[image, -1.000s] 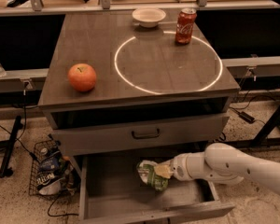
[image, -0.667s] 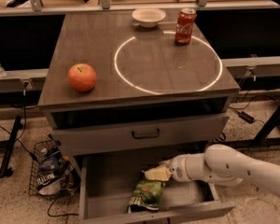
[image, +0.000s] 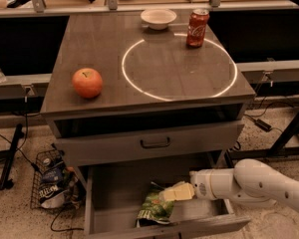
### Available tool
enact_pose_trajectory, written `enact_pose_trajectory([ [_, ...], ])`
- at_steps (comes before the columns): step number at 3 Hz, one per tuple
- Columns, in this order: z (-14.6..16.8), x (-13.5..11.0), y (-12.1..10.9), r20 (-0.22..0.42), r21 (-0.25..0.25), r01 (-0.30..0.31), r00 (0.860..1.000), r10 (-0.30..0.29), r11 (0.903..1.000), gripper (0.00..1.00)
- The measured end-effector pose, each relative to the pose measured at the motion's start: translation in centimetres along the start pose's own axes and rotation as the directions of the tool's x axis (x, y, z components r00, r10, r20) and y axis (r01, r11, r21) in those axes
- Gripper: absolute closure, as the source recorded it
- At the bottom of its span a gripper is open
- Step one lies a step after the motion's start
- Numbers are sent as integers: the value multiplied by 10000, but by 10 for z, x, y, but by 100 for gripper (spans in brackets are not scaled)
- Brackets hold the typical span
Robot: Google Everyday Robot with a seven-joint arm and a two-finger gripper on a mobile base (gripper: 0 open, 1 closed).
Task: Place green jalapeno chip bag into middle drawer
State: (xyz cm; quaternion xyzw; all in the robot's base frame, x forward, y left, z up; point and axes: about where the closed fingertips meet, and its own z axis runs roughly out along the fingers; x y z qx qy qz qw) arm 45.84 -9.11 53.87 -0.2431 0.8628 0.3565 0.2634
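Grey wooden worktop (image: pixel 139 91) carries a round orange-red apple (image: pixel 87 82) at 9 o'clock, a white bowl (image: pixel 158 18) at 12 and a red soda can (image: pixel 197 28) at 1 o'clock. Below the shut grey drawer front (image: pixel 104 149), the shallow grey wooden middle drawer (image: pixel 114 193) stands pulled out. The crinkly green jalapeno chip bag (image: pixel 153 209) lies inside near the front wall, long axis running 1 to 7 o'clock, upper end toward the pale gripper (image: pixel 177 192) just beside it; whether the gripper is open or closed, I cannot tell.
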Motion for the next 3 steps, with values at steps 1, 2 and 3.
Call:
enact_pose_trajectory([
  [1, -45, 4, -10, 276, 588, -280, 9993, 264, 9979, 0],
  [2, -110, -6, -19, 614, 1422, -34, 9981, -54, 9898, 0],
  [3, -120, -8, -19, 654, 1547, 15, 9978, -117, 9880, 0],
])
